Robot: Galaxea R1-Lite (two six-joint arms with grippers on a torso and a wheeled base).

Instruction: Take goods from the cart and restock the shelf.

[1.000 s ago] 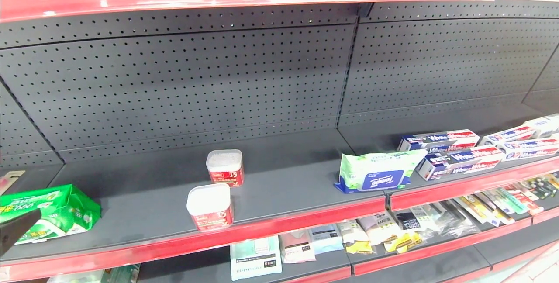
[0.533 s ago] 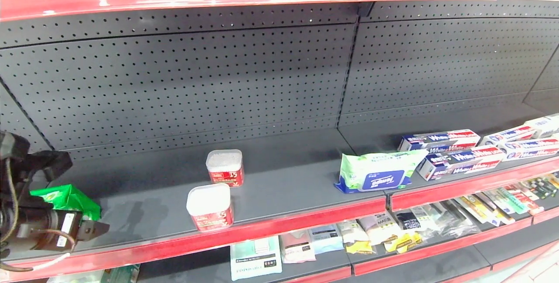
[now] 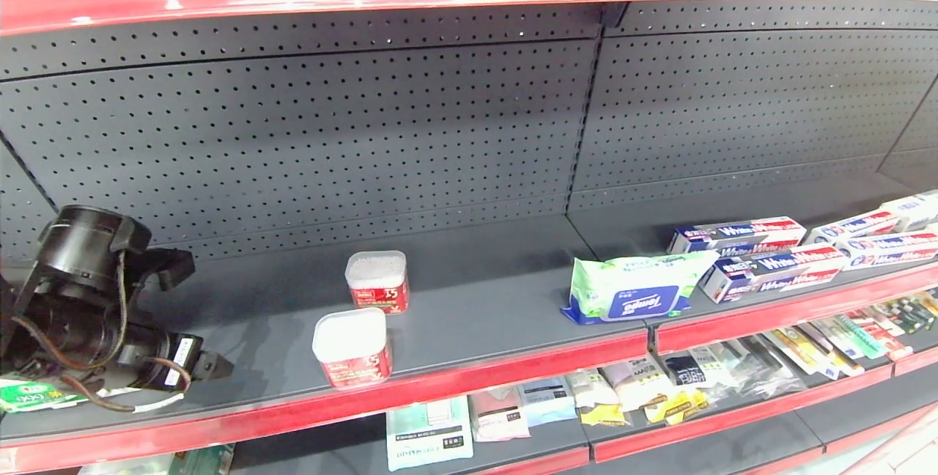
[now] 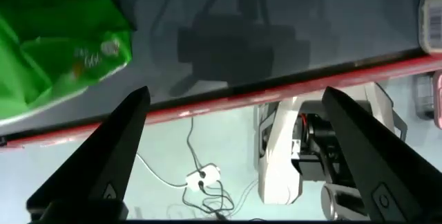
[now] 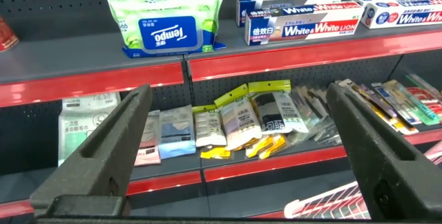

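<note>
The left gripper [image 3: 209,315] is seen at nine o'clock in the head view, over the left end of the grey shelf [image 3: 476,299]. Its fingers are spread wide and nothing is held between them. The green packet [image 3: 29,396] is laid on the shelf board at about eight o'clock from that gripper, and it is partly hidden under the arm. In the left wrist view the packet is shown lying apart from both fingers, near the red front edge of the shelf.

Two red tubs with white lids are placed near the middle of the shelf. The front tub [image 3: 352,347] is set just beside the red edge, and the back tub [image 3: 377,281] is found at one o'clock from it, close but not touching. A pack of wet wipes [image 3: 630,292] is laid at three o'clock from the tubs, well apart from them. Toothpaste boxes [image 3: 769,266] are lined up just beyond it at three o'clock.

The right gripper [image 5: 239,89] is held wide and empty in front of the wipes and the lower shelf [image 5: 276,160], where small sachets [image 5: 242,117] are displayed.
</note>
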